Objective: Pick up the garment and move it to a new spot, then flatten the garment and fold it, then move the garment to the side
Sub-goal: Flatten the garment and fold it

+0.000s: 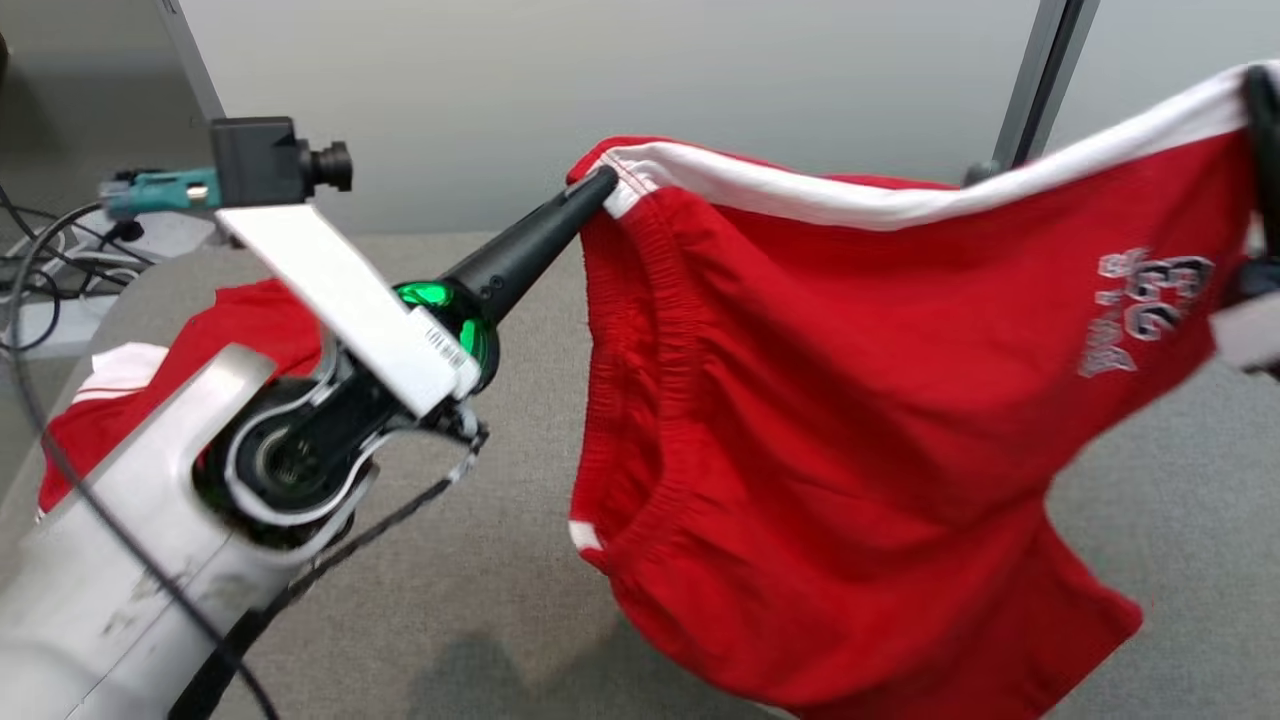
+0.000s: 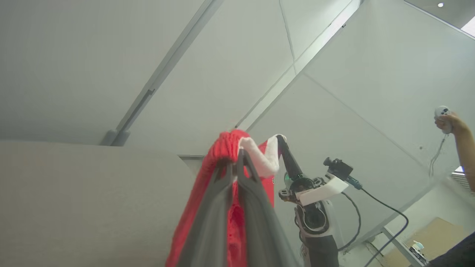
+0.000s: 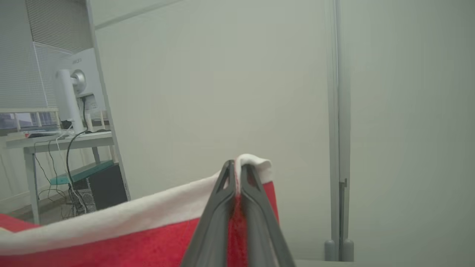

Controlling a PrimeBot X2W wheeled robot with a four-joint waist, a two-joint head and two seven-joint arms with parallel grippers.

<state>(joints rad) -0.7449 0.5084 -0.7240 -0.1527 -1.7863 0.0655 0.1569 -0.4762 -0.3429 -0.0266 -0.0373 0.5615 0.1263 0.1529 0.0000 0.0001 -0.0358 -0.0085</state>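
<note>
**Head view.** The garment (image 1: 850, 400), red shorts with a white band and a pale print, is held up in the air over the grey table (image 1: 450, 600). Its lower hem hangs low; whether it touches the table cannot be told. The left pincer (image 1: 603, 186) is pressed together on the waistband corner at the garment's left end. The right pincer (image 1: 1262, 120) is cut by the right edge and blurred, and is seen at the band's other end. The band is strung between the two and sags a little. A second red cloth (image 1: 240, 320) lies on the table at the left, partly hidden by the left arm.

**Left wrist view.** The left pincer (image 2: 236, 157) is clamped on a bunched red fold, and the cloth hangs down along its fingers. Beyond it the right pincer (image 2: 281, 140) is seen with its tip in the white band. A person's hand (image 2: 447, 122) with a controller is raised at the right edge.

**Right wrist view.** The right pincer (image 3: 237, 165) is pinched shut on the edge where white band meets red, with no gap between the fingers. The garment runs off to the left.

**Progress, as judged.** The pick-up is done. The carry to a new spot appears under way, and the garment is not yet laid down. Laying out, flattening, folding and the move to the side are all left.
</note>
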